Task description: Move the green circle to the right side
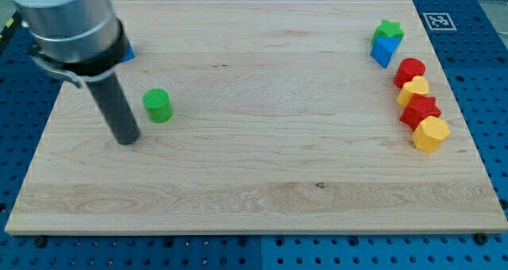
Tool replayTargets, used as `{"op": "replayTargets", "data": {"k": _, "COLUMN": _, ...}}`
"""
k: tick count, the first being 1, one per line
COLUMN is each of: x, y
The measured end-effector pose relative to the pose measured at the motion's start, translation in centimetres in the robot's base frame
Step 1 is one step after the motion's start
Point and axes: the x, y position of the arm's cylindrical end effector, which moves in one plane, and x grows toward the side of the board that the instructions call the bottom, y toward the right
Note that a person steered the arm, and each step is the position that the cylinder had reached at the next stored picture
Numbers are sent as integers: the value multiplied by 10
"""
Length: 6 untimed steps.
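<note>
My tip (127,140) rests on the wooden worktop (254,183) at the view's left, just left of and slightly below the green circle (157,105), not touching it. There are no fingers, only the bare rod, holding nothing. Well apart at the view's right stand a green star (389,29), blue block (383,50), two red blocks (409,69) and two yellow blocks (431,133).
</note>
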Motion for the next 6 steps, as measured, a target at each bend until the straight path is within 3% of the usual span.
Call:
{"op": "replayTargets", "data": {"k": 1, "x": -37, "y": 16}}
{"op": "replayTargets", "data": {"k": 3, "x": -11, "y": 151}}
{"op": "replayTargets", "data": {"k": 5, "x": -29, "y": 68}}
{"op": "replayTargets", "data": {"k": 6, "x": -53, "y": 85}}
